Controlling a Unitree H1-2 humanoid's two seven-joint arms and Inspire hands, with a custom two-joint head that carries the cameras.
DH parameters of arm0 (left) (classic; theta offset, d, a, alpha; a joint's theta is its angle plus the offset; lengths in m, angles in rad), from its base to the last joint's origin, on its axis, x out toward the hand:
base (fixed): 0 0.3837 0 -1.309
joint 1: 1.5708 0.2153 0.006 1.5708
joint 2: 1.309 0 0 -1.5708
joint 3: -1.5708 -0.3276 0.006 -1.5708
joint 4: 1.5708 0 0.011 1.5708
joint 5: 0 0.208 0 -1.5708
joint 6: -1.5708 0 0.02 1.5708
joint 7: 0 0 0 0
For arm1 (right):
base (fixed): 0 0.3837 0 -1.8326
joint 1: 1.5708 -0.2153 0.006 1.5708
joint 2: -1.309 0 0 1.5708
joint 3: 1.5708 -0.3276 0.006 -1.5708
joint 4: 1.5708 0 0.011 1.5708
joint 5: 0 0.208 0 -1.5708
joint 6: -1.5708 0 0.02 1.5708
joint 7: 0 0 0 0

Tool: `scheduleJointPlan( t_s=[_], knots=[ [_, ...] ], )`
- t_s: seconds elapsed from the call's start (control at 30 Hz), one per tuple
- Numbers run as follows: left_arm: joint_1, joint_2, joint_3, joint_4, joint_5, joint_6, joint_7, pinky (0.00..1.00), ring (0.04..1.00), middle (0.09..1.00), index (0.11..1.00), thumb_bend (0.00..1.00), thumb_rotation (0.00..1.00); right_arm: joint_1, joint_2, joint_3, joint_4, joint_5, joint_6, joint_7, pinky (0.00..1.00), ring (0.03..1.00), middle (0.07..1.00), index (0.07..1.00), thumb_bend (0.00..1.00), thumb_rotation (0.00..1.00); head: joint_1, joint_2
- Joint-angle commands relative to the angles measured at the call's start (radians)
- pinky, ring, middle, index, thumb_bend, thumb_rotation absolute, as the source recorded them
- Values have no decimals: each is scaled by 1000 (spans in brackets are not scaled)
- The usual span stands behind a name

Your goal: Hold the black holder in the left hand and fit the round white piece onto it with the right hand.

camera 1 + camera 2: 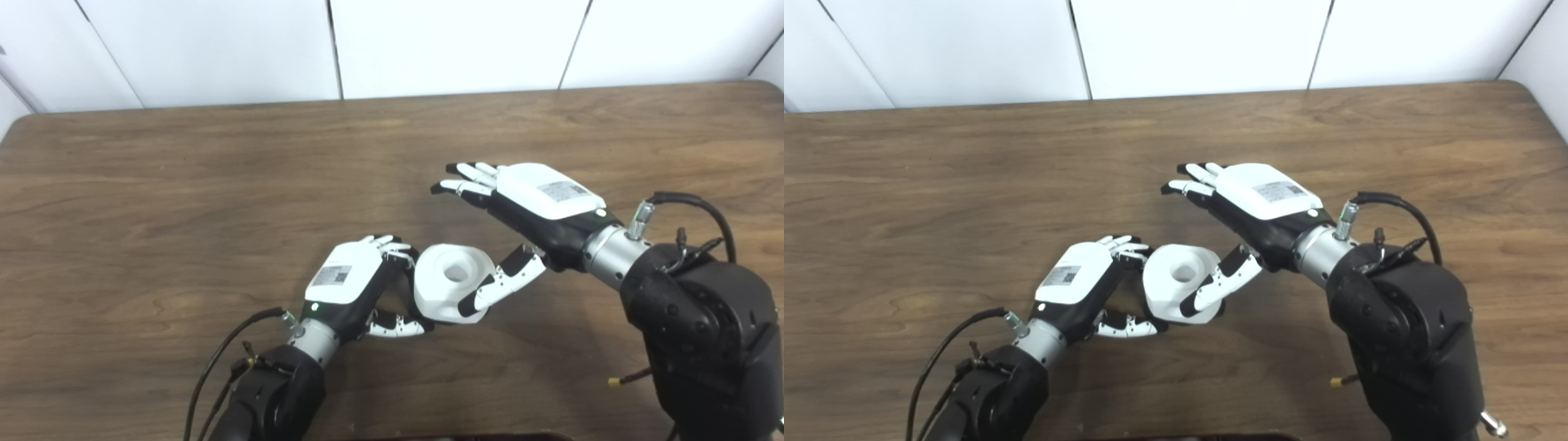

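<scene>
The round white piece (436, 295) with a hole in its middle sits low over the table between my two hands. My left hand (349, 280) curls around its left side, fingers at the upper edge and thumb underneath. The black holder is almost wholly hidden beneath the white piece and inside that grip; only a dark sliver shows at the piece's lower edge. My right hand (542, 199) is open, its fingers stretched out flat above and behind the piece. Its thumb (508, 278) rests against the piece's right front side.
The brown wooden table (184, 184) stretches wide to the left and back, ending at a white panelled wall. Cables loop off both wrists, the right cable (704, 205) arching above the forearm.
</scene>
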Motion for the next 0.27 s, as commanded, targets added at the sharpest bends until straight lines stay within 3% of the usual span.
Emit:
scheduleJointPlan(
  t_s=[0.0, 0.23],
  knots=[
    [9, 3, -14, 38, 11, 23, -45, 913, 903, 810, 488, 521, 53, -42, -6, -11, -38, 1, 51, 103, 1000, 1000, 1000, 911, 1000, 448, 0, 1],
    [13, 6, -13, 33, 8, 25, -47, 916, 906, 812, 488, 521, 53, -66, -26, -30, -54, 23, 50, 103, 1000, 1000, 1000, 908, 1000, 483, 4, 2]
  ],
)
